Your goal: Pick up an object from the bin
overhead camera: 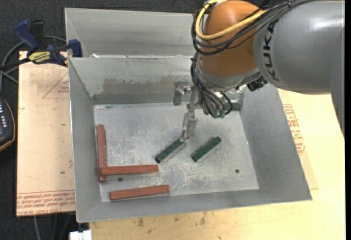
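Left of the bin (82, 123): three reddish-brown bars (130, 169), two meeting in an L. Centre: a dark green bar (170, 150), its far end beneath the gripper (187, 133). How wide the gripper is open cannot be told, and no grasp is visible. Right: a second green bar (205, 148), lying apart.

- The arm (312, 41) reaches in from the right, with its wrist bent downward.
- An orange cover (233, 27) caps the wrist, with cables (204, 14) looped round it.
- The end effector (187, 130) hangs low, tilted slightly leftward.
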`<state>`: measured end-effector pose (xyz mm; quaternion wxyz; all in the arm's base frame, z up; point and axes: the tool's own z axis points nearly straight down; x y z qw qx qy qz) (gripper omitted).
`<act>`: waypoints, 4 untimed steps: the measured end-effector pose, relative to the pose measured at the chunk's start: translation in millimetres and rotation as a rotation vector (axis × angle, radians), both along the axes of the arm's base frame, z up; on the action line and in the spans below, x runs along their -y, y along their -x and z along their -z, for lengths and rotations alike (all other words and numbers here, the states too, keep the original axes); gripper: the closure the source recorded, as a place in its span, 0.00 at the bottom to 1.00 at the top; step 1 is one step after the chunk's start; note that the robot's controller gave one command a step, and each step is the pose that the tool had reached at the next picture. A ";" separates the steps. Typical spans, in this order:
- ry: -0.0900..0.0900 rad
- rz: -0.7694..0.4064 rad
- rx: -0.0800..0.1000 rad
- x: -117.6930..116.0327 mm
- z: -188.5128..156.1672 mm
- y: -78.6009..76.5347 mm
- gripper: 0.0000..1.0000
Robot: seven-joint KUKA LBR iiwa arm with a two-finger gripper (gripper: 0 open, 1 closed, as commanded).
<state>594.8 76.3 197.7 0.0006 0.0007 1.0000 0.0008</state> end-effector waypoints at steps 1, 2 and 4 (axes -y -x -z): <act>0.000 -0.417 -0.004 13.0 130.3 7.3 0.00; 0.000 -0.416 0.001 12.9 126.4 5.4 1.00; 0.004 -0.827 0.011 -0.9 -124.4 -9.7 1.00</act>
